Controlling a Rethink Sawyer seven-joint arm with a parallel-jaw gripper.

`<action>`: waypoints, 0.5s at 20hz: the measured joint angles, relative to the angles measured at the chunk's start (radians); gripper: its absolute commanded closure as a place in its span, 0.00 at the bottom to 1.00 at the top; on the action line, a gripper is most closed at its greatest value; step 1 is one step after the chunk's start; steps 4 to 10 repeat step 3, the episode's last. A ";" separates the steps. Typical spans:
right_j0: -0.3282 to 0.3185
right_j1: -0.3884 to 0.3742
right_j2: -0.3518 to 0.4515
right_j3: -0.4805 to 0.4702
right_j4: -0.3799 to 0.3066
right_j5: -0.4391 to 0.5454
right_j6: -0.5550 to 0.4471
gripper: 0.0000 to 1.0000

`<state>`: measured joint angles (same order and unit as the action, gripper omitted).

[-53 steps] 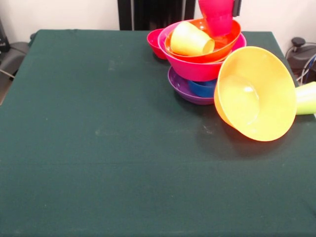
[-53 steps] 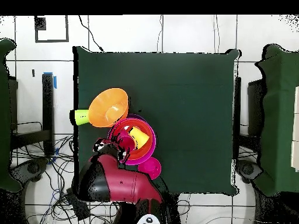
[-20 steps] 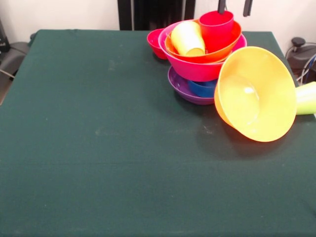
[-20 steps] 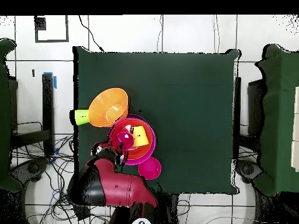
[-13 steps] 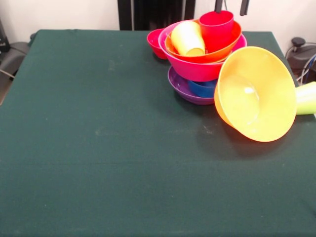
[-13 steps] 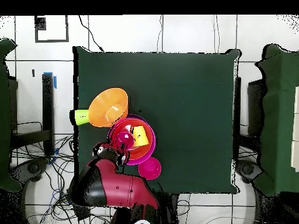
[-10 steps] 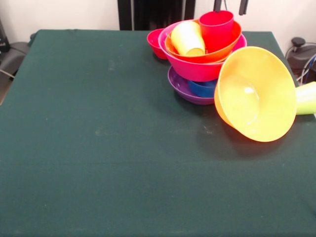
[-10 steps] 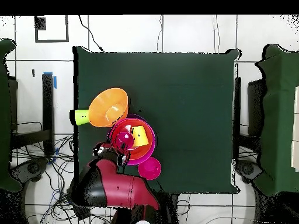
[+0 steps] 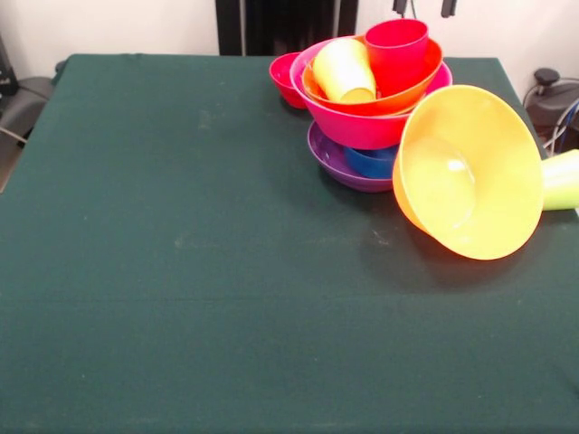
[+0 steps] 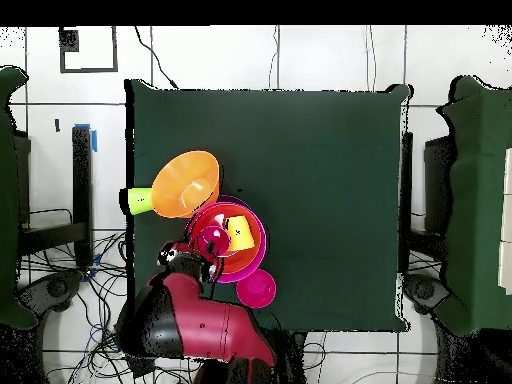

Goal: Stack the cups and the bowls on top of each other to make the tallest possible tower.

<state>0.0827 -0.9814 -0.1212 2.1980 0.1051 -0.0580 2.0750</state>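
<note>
We see the red cup (image 9: 395, 52) and yellow cup (image 9: 344, 70) sitting inside the red-orange bowl (image 9: 418, 80), upper right. The gripper (image 9: 422, 7) hangs wide apart above, holding nothing.

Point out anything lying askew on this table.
The light orange bowl is tipped on its side, mouth facing the front camera, beside the tower. The yellow cup lies tilted in the top bowl.

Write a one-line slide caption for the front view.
Open gripper above the red cup standing in the tower; light orange bowl tipped alongside.
</note>
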 measured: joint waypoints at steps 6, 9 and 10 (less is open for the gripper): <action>-0.006 -0.034 0.000 0.000 0.000 0.028 0.000 0.00; -0.006 -0.034 0.000 0.000 0.000 0.028 0.000 0.00; -0.006 -0.034 0.000 0.000 0.000 0.028 0.000 0.00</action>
